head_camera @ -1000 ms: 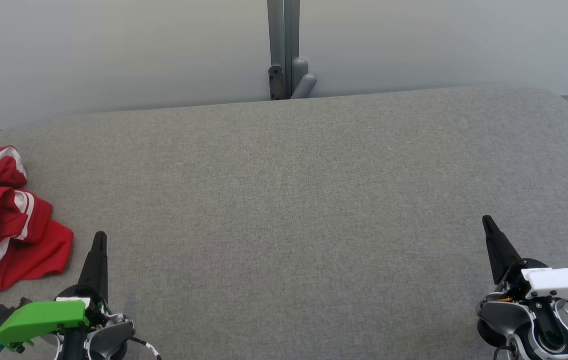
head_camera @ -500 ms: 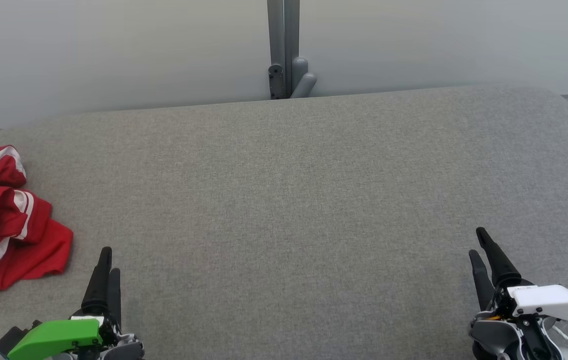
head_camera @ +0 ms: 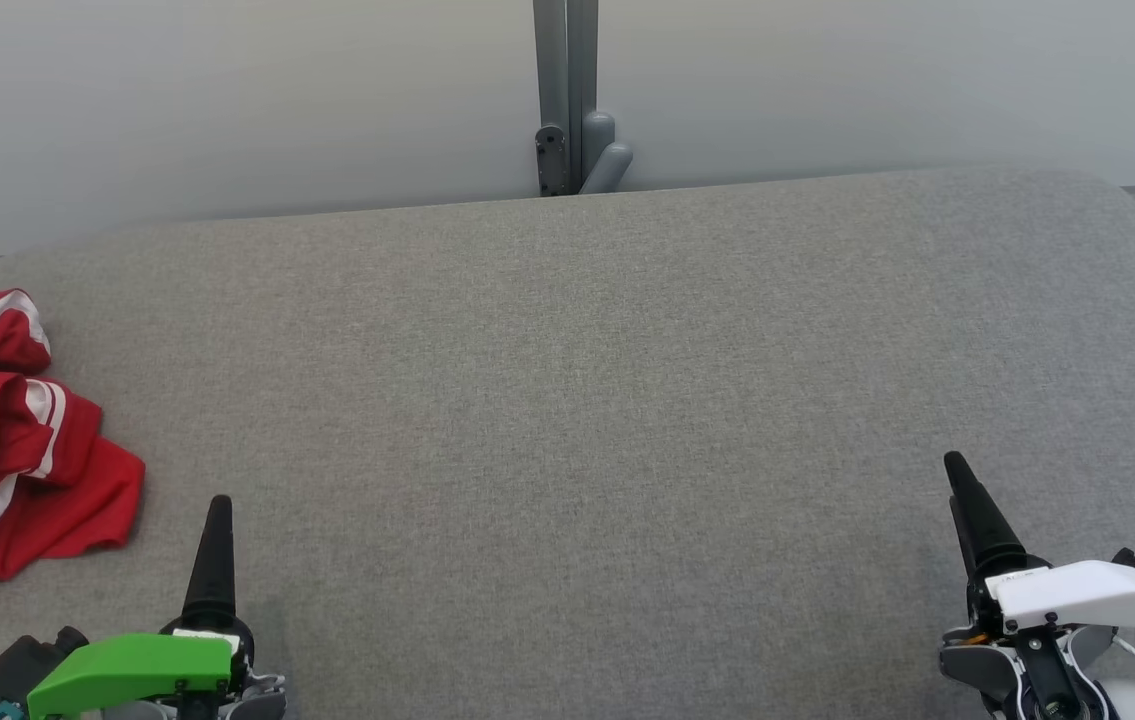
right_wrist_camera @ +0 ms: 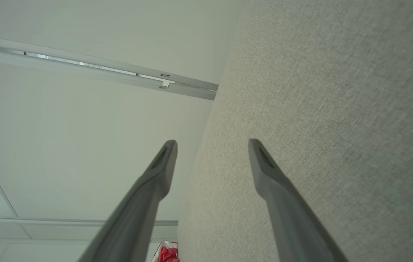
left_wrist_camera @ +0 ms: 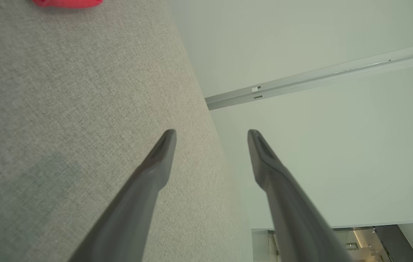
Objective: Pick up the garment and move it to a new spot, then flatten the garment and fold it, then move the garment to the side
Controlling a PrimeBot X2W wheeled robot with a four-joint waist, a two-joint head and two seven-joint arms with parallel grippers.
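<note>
Though partly off-frame, red garment [head_camera: 2, 455].

Head view: the garment [head_camera: 7, 460] runs off the left edge, its outline unreadable, its folds hiding which part is which. Left wrist view: a blurred red sliver, clipped by the top edge. Right wrist view: a scrap at the bottom edge, too small for detail. Head view, left gripper [head_camera: 218, 515] and right gripper [head_camera: 957, 475]: one finger hides the other, bodies cut by the bottom edge. Foot of the post [head_camera: 567, 90] hidden behind the table [head_camera: 567, 400].
</note>
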